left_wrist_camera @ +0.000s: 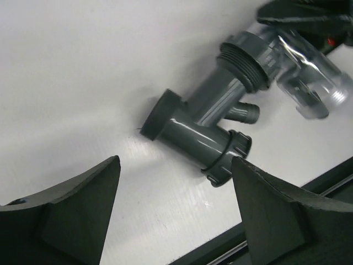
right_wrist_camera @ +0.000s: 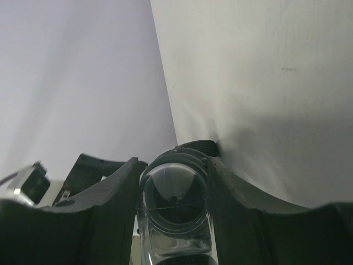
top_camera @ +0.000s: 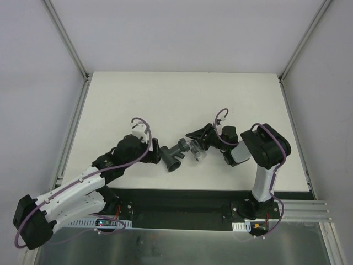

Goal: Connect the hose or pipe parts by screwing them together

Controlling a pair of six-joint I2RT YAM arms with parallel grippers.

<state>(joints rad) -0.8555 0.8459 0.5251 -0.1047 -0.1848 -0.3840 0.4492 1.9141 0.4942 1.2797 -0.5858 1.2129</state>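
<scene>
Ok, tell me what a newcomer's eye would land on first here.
The dark grey branched fitting lies on the white table, towards its near edge. The right gripper clamps the clear connector at the fitting's threaded end, while the left gripper stands open just short of its other end.

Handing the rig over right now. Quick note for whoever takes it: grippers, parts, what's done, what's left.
The left gripper has its jaws open and empty, just short of the grey branched fitting and not touching it.
The right gripper is shut on the clear connector.
Parts: the fitting lies on the table, with the clear connector on its threaded end.
Done: the parts are mated and the thread looks started.
Left: bare thread shows beside the connector, so it probably needs more turns. I can't tell how tight it is. Likely brace the fitting with the left while the right turns.
</scene>
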